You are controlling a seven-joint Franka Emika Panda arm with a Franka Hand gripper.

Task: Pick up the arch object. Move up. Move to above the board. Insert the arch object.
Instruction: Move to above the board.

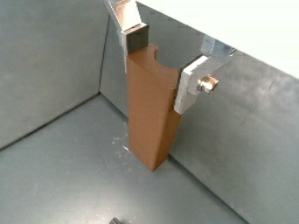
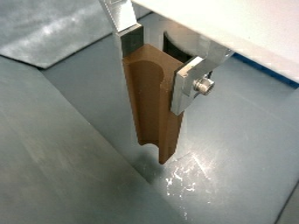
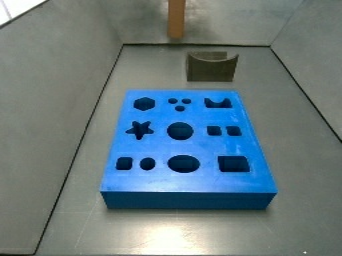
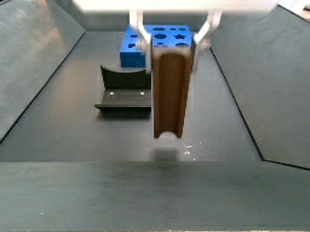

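Pincer [image 4: 173, 45] closed on the top of the arch object [image 4: 171, 91], an orange-brown grooved bar hanging upright, lower end near the tabletop [image 4: 224, 136]; contact unclear. Behind it the fixture [image 4: 121, 91], then the board [image 3: 187, 140], flat

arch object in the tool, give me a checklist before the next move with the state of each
1. Tool shut on the arch object, silver fingers on either side: ok.
2. Arch object hanging upright, not tilted: ok.
3. Its lower end off the floor: looks just clear in a side view, but only barely: cannot tell.
4. Straight path to the board free: not ok, the fixture stands between them, so lifting first seems wise.
5. Arch cut-out in the board empty: ok.
6. Scoop turned to match that cut-out: cannot tell.
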